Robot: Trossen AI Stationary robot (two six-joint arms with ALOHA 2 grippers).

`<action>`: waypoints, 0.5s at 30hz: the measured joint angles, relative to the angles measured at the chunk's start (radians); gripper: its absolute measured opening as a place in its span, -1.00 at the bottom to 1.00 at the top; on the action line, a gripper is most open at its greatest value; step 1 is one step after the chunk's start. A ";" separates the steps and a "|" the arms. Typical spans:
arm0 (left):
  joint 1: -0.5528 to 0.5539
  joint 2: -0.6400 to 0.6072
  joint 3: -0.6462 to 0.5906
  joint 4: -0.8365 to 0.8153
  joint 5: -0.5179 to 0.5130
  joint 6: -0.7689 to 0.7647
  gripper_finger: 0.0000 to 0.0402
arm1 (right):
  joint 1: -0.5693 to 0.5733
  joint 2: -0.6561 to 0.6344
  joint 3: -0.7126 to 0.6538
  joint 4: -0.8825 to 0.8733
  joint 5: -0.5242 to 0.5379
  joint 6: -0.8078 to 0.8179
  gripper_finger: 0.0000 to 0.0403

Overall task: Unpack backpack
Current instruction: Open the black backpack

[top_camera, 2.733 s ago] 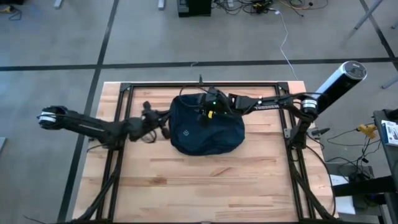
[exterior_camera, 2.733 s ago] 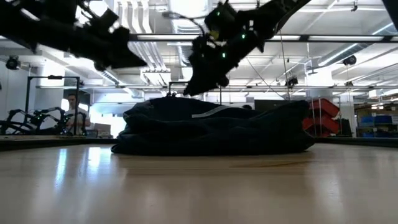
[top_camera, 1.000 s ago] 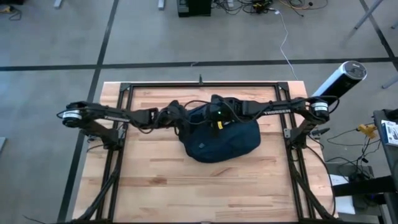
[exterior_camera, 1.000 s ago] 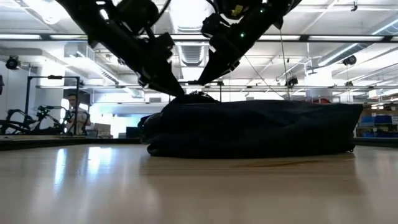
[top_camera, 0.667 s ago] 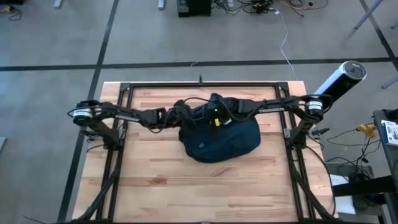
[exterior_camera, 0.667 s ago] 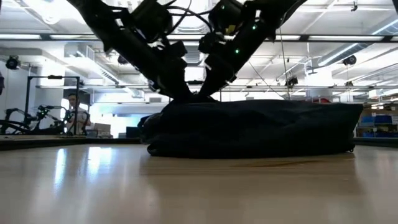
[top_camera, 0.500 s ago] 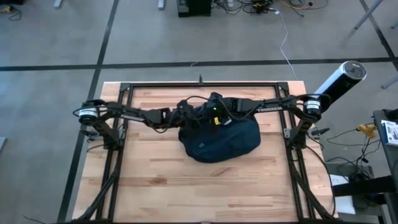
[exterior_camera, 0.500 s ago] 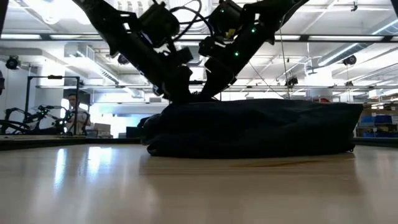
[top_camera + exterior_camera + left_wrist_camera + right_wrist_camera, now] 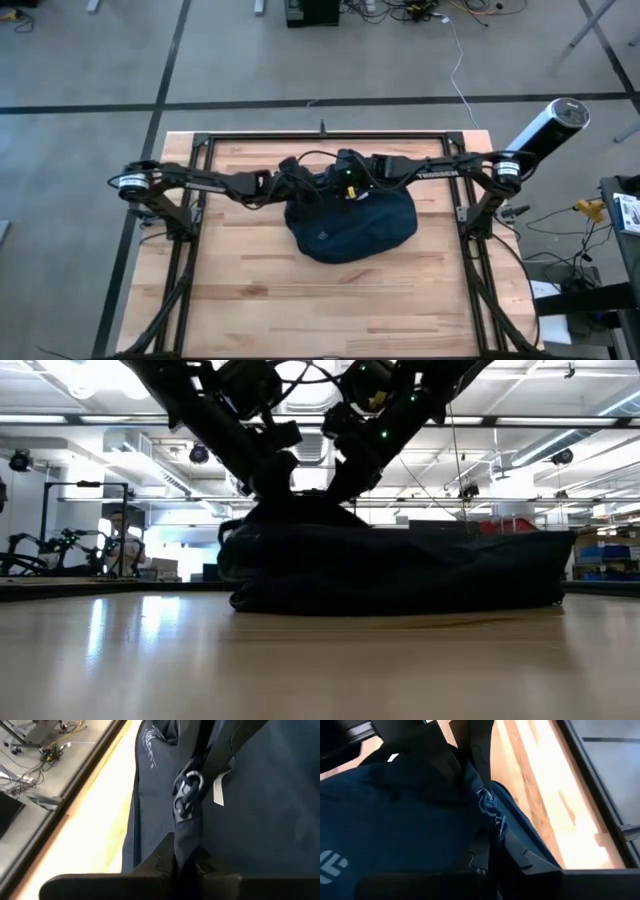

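The backpack (image 9: 350,228) lies on the table (image 9: 250,300), just toward twelve o'clock of centre. At its twelve-o'clock edge the left gripper (image 9: 308,192) is pinched onto a strap carrying a metal zipper pull (image 9: 187,790); the right gripper (image 9: 330,186), touching beside it, is clamped on backpack fabric.
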 joint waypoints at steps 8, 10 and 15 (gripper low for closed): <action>0.001 -0.044 0.001 -0.011 -0.001 0.013 -1.00 | 0.000 -0.064 0.001 -0.058 -0.007 0.022 -0.99; 0.001 -0.044 0.001 -0.011 -0.001 0.012 -1.00 | 0.002 -0.078 0.001 -0.060 -0.018 0.030 -0.99; 0.000 -0.043 0.000 -0.004 -0.001 0.010 -1.00 | 0.002 -0.102 0.000 -0.063 -0.046 0.065 -0.99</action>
